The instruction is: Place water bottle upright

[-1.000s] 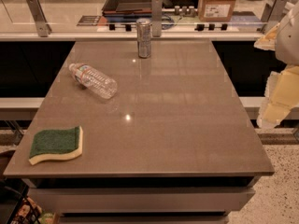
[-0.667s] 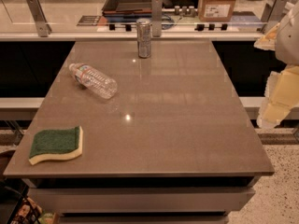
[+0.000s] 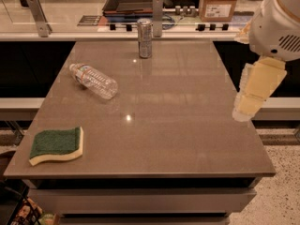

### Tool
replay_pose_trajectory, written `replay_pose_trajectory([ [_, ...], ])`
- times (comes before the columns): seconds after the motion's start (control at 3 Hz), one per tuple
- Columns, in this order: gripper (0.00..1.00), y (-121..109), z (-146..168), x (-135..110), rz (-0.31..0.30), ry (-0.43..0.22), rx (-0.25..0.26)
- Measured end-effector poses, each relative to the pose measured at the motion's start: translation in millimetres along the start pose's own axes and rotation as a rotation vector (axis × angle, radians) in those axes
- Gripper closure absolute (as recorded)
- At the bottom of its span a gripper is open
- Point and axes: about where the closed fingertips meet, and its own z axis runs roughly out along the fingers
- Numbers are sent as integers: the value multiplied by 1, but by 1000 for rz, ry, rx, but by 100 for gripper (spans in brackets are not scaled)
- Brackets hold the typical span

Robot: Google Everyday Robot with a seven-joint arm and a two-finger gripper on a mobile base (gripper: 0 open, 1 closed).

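Three loose things lie on the table [image 3: 187,130]: one water bottle [image 3: 93,81], one silver can [image 3: 145,38] and one sponge [image 3: 56,145]. The water bottle lies on its side in the far left part of the top, white cap pointing far left, base toward the middle. The can stands upright at the far edge, near the centre and well apart from the bottle. The sponge, green over yellow, lies flat at the near left corner. The gripper [image 3: 255,90] hangs at the table's right edge, far from the bottle; it is fully open. The tabletop is smooth, grey-brown and glossy. Beyond it runs a counter with one cardboard box [image 3: 219,1]; speckled floor [image 3: 281,196] shows near right.
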Motion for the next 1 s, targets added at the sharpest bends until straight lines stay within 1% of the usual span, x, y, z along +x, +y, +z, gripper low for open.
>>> replay_pose_trajectory([
  [0.33,0,-3,9,-31,49,-8,-36],
  [0.67,0,-9,22,-58,125,-12,-81],
  [1.0,0,-15,34,-92,193,-26,-116],
])
